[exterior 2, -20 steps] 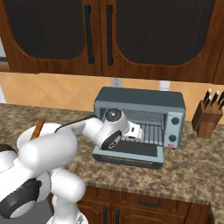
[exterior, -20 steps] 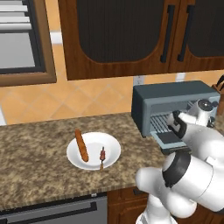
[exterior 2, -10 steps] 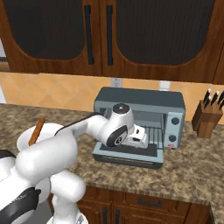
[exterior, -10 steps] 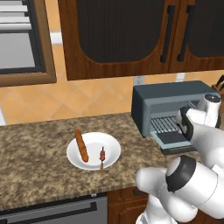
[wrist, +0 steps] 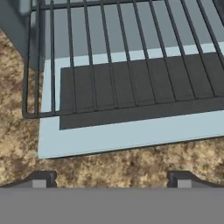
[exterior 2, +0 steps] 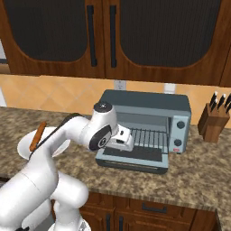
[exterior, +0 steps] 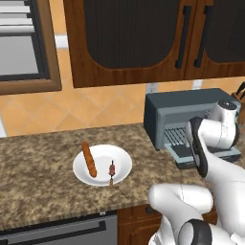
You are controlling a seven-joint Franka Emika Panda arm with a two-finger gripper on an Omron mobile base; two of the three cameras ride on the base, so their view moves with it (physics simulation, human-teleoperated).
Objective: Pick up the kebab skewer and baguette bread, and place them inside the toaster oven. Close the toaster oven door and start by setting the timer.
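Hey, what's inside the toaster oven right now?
The toaster oven stands open, its door folded flat on the counter. Inside, a bare wire rack shows, no food. The arm covers the left part of the cavity in the right base view and the right part in the left one.

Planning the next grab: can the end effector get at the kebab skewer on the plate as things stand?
Probably yes. The kebab skewer lies uncovered on the white plate, apart from the baguette bread. The open end effector hangs empty by the toaster oven door and must swing left.
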